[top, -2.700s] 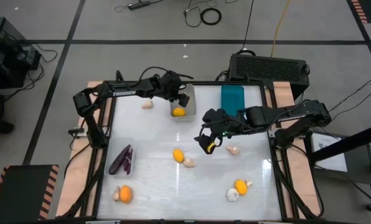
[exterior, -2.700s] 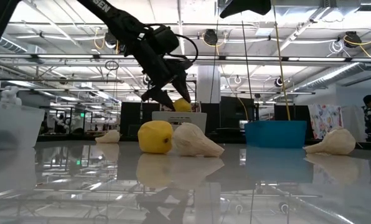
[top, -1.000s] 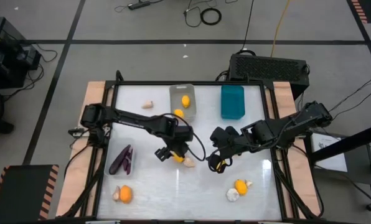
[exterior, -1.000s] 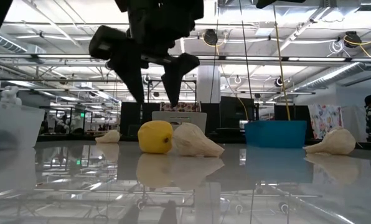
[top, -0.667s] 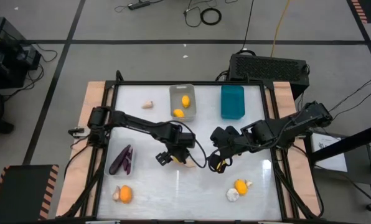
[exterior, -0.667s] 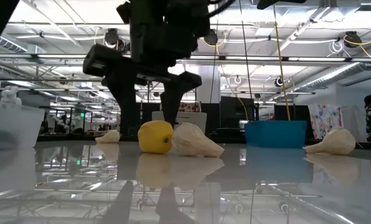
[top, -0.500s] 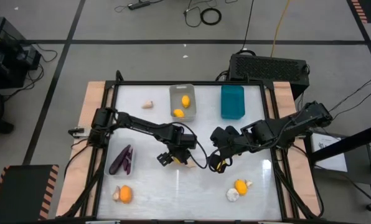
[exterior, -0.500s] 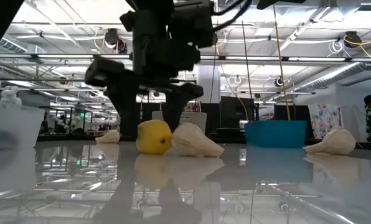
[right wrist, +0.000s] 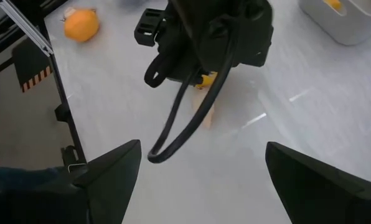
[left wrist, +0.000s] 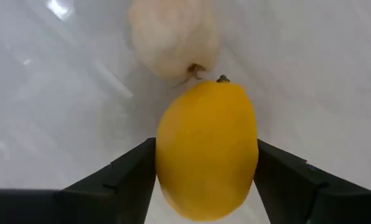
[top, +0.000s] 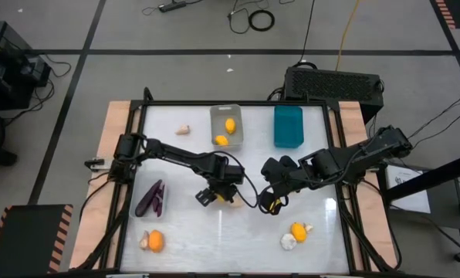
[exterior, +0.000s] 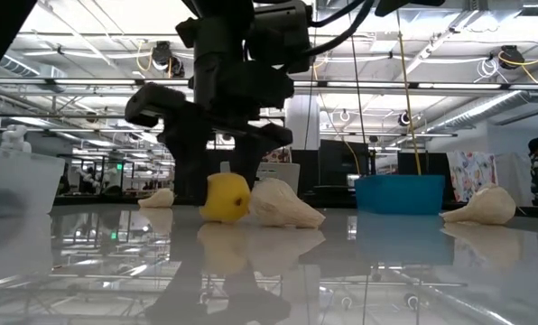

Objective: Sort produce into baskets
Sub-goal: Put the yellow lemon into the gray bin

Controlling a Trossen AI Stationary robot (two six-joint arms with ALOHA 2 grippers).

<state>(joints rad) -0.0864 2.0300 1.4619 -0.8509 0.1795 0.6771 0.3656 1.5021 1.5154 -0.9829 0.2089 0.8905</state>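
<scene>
Left gripper (top: 219, 196) low at table centre, fingers (left wrist: 120, 180) closing, right gripper (top: 270, 202) spread.

Two dark jointed robot arms, matte black throughout.

Left gripper (top: 223, 194): boxy black wrist housing behind the pincer, a thick black cable looped beside it; flat, wedge-shaped matte black fingers (left wrist: 120, 180) with bevelled edges. Right gripper (top: 269, 203): chunky black body, small yellow-green spot near the pincer tips; broad, dark, angular fingers (right wrist: 114, 171). Slim tubular black links lead back from both wrists.

Cream bulb (left wrist: 173, 37) tight against the lemon (left wrist: 206, 152) tip ahead of left hand (left wrist: 204, 180); bare table (left wrist: 335, 74) alongside.
</scene>
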